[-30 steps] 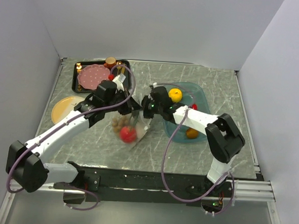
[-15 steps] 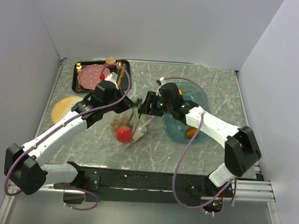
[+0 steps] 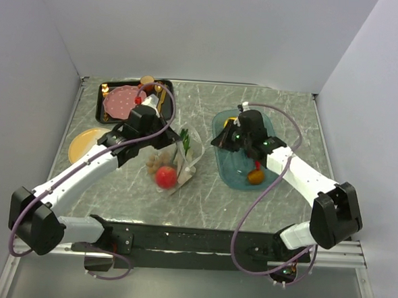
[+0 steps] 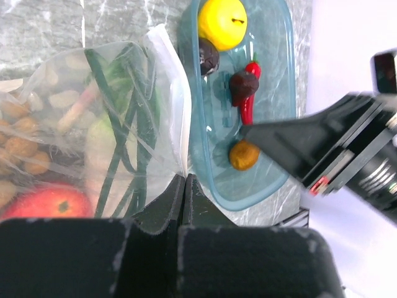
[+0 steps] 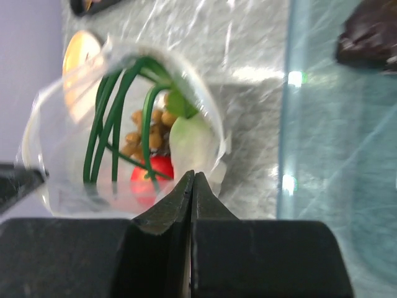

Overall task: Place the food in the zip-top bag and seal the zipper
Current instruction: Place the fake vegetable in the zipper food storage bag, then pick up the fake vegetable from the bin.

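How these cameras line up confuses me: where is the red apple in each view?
Top external: red apple left of centre, in the bag.
Left wrist: bottom-left corner.
Right wrist: lower left-centre, behind green stalks.
Shared landmark: teal tray, on the apple's right in all.

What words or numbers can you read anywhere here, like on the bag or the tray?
None: no word, number or brand can be read in any view.
The zip-top bag, the teal tray and the pink plate carry no writing.
A small red mark on the right arm is too blurred to read.
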Robot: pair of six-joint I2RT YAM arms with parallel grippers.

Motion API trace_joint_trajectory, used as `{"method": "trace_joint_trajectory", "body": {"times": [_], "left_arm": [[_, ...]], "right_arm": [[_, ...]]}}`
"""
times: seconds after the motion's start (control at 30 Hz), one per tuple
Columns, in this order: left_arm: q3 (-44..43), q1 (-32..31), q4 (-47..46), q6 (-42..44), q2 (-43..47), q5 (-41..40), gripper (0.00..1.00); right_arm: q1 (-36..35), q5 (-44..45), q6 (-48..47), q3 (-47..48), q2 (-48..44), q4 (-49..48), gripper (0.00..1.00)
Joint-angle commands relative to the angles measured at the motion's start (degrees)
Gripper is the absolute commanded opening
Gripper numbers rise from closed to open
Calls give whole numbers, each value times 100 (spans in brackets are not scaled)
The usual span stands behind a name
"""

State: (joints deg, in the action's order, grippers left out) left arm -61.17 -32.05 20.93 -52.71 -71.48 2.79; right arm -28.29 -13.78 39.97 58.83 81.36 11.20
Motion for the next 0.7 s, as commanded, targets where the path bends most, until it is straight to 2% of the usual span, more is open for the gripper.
{"method": "trace_joint_trajectory", "body": {"times": [0.0,0.03,0.1,0.13,0.17,0.3,0.33,0.4,0.43,0.67], "left_arm": [[-422,24,-81,392,-172,301,1],[-570,32,50,436,-251,284,1],[-729,24,104,559,-454,310,1],[-774,24,131,595,-524,293,1],[-809,32,148,647,-620,293,1],[-888,32,157,718,-788,292,1],[-888,24,131,727,-806,310,1],[-932,24,122,762,-867,363,1],[-958,24,148,771,-911,415,1],[-836,24,8,701,-920,530,1]], "right_arm": [[419,578,-24,454,-59,488,3],[830,465,2,237,-111,453,16],[1211,655,-155,68,-208,575,24],[1421,831,-278,67,-200,715,37],[1475,955,-505,67,-139,934,42],[1546,1141,-876,50,221,946,46],[1546,1202,-929,32,318,884,57],[1546,1316,-1017,120,687,866,57],[1546,1369,-1017,233,810,866,68],[1546,1958,-1219,656,1680,726,69]]}}
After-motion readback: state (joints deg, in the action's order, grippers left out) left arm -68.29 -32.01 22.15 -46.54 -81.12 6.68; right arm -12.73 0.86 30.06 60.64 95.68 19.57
